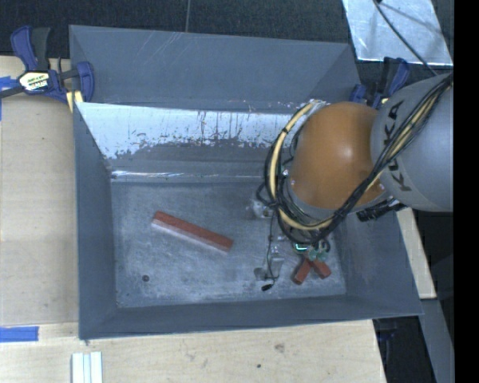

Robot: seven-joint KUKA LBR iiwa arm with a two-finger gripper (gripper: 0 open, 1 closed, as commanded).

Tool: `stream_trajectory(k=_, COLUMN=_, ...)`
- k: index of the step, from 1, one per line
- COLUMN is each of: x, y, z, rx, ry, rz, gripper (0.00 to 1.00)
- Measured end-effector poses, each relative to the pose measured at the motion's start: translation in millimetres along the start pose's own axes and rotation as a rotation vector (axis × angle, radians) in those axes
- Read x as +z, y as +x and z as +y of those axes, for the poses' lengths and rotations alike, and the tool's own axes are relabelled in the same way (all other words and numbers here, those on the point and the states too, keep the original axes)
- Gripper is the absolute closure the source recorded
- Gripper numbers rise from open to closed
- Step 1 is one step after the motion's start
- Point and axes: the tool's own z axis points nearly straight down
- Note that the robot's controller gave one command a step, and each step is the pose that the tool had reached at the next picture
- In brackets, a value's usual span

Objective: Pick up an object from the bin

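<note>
If taking the small red-brown piece (305,271) just beside hand (267,274) (spread or pinched: can't tell), looks stiff, light; pinch across narrow width.

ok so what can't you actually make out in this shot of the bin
- Floor of the grey metal bin, right side, camera view: hidden under the arm's rounded orange cover.
- Small reddish-brown pieces in its front right corner: partly under the wrist cables, so their count and shape are unclear.
- Tiny dark speck on the floor, front left: too small to identify.
</note>
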Motion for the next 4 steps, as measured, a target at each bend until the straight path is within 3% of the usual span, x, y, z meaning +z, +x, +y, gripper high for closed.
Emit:
stream_trajectory(k=1, x=79.5, y=-53.4, z=41.5, rx=-0.09, ry=0.0, rz=-0.01, gripper=0.0)
stream_trajectory(k=2, x=78.6, y=-54.4, z=41.4, rx=-0.089, ry=-0.001, rz=-0.013, gripper=1.0)
stream_trajectory(k=3, x=-46.6, y=-61.9, z=-51.1, rx=-0.286, ry=0.002, rz=-0.01, gripper=1.0)
stream_trajectory(k=4, x=-122.6, y=-62.4, z=-58.3, rx=-0.302, ry=0.004, rz=-0.018, gripper=1.0)
